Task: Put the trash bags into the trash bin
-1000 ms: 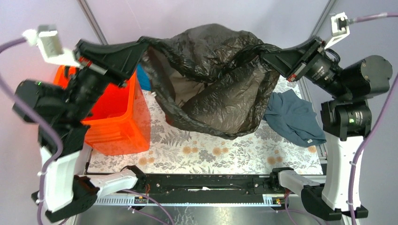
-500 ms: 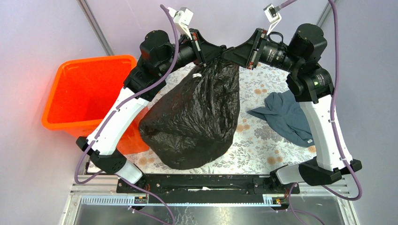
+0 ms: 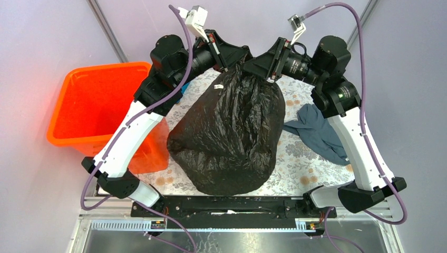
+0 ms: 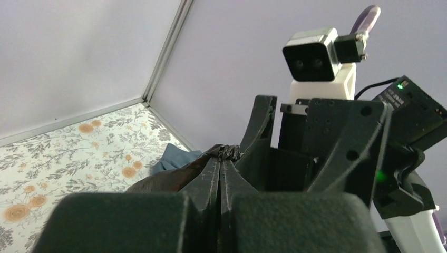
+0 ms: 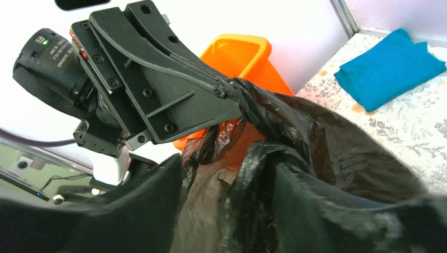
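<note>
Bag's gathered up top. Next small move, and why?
Probably move the right gripper further in and close it on the bag's neck. Its jaws are open with loose film between them, while the left gripper is shut on the neck of the trash bag. That gathers the loose film in before the bag goes to the trash bin.

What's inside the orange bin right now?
Only bare orange walls and floor show inside the trash bin. The left arm covers its right-hand corner, so that part is unseen. The trash bag is outside it, over the table.
</note>
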Robot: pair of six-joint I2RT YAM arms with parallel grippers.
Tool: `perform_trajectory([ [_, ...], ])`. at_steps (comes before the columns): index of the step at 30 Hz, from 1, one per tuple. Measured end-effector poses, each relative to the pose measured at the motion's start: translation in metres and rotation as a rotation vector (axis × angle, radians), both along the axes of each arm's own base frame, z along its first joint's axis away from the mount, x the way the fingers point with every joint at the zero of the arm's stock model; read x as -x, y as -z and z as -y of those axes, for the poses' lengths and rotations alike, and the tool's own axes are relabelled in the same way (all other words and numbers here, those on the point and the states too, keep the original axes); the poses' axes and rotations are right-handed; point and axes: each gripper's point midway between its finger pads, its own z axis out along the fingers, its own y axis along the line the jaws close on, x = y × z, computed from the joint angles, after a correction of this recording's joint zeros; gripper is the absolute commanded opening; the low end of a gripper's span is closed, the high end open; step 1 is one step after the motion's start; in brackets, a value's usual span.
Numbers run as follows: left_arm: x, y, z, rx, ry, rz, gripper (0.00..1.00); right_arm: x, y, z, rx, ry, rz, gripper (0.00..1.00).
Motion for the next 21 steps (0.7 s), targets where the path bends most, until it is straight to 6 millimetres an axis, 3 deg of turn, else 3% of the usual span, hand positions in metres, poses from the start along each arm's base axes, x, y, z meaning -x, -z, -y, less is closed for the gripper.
perform_trajectory([
  [4,-0.003,-0.001,0.001,0.016,-0.006,-0.013,0.00,0.006,0.005,-0.013,0.012,-0.008,0.006,0.91],
  [9,-0.010,0.004,0.006,0.028,-0.005,-0.033,0.00,0.018,0.012,-0.030,0.039,-0.020,0.030,0.85],
  [11,-0.012,0.006,0.008,0.028,-0.004,-0.041,0.00,0.017,0.015,-0.034,0.057,0.006,0.048,0.67],
  [13,-0.014,0.008,0.009,0.026,-0.004,-0.047,0.00,0.014,0.020,-0.037,0.087,0.046,0.065,0.29],
  [15,-0.014,0.008,0.010,0.026,-0.003,-0.050,0.04,0.010,0.026,-0.037,0.121,0.090,0.079,0.02],
  [18,-0.014,0.008,0.008,0.020,-0.007,-0.041,0.58,-0.004,0.033,-0.030,0.160,0.188,0.080,0.00],
  [20,-0.014,0.011,0.003,0.002,-0.014,-0.034,0.81,-0.018,0.039,-0.019,0.192,0.287,0.084,0.00],
  [21,-0.013,0.015,-0.001,-0.014,-0.025,-0.037,0.87,-0.024,0.046,-0.010,0.214,0.340,0.085,0.00],
])
